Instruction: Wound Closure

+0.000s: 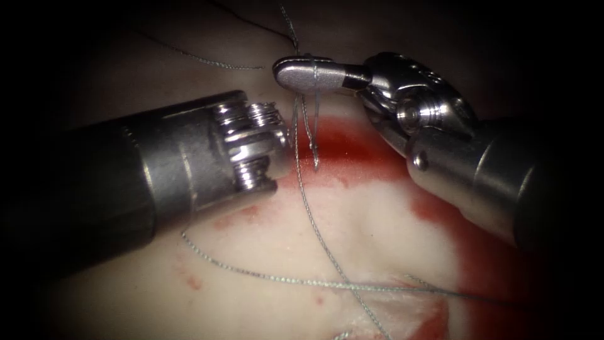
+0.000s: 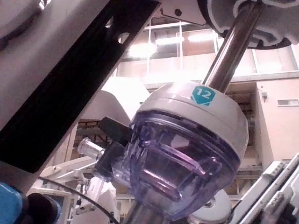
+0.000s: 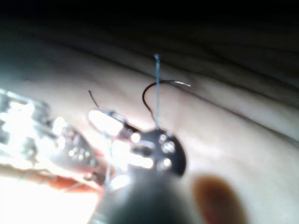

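The left gripper (image 1: 280, 135) lay over the tissue (image 1: 264, 302) left of the red fluid (image 1: 340, 148); its jaws were hidden, grip unclear. The thread (image 1: 301, 126) wrapped around the right gripper (image 1: 305, 72), jaws closed. The needle (image 3: 154, 91) rested on tissue.

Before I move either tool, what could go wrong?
Thread is wrapped over the right tool's shut jaws and runs down into the tissue by the red fluid; a sudden pull could tear there. The left tool, its tip hidden, sits right beside those strands and might snag them. Loose thread crosses lower down and may tangle.
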Controlling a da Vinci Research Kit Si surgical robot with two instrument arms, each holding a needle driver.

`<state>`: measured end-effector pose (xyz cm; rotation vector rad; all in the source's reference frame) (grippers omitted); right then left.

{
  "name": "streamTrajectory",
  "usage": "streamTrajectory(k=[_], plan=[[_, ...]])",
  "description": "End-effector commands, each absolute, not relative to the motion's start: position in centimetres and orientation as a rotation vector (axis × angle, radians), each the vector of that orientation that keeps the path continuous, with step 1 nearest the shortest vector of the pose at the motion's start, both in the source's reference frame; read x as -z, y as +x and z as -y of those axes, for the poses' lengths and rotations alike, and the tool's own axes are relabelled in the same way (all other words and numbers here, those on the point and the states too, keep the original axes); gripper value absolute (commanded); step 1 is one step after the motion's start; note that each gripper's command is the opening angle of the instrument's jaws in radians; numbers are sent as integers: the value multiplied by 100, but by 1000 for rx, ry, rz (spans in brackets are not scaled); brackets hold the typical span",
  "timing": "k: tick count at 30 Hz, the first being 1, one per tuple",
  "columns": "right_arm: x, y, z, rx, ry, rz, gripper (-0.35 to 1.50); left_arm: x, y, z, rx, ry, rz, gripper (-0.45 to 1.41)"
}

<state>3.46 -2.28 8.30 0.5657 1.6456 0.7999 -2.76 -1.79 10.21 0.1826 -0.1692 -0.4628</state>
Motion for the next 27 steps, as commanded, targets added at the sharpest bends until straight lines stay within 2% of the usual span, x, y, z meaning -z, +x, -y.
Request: streamTrajectory(k=[1, 2, 3, 4, 9, 15, 27], plan=[[-827, 358, 226, -833, 500, -1571, -35, -1015, -282, 167, 463, 182, 174, -45], [-822, 364, 231, -878, 399, -1421, -35, -1013, -283, 170, 460, 190, 172, -45], [-822, 364, 231, -878, 399, -1421, -35, -1013, -283, 170, 460, 190, 172, -45], [-820, 369, 233, -912, 326, -1261, -35, -1010, -283, 175, 455, 207, 168, -45], [-828, 372, 231, -987, 217, -1092, -35, -1002, -300, 191, 455, 241, 176, -45], [-841, 355, 225, -1128, 182, -988, -35, -995, -305, 198, 440, 260, 161, -45], [-855, 340, 225, -1441, 331, -985, -35, -994, -296, 194, 491, 303, 102, -45]])
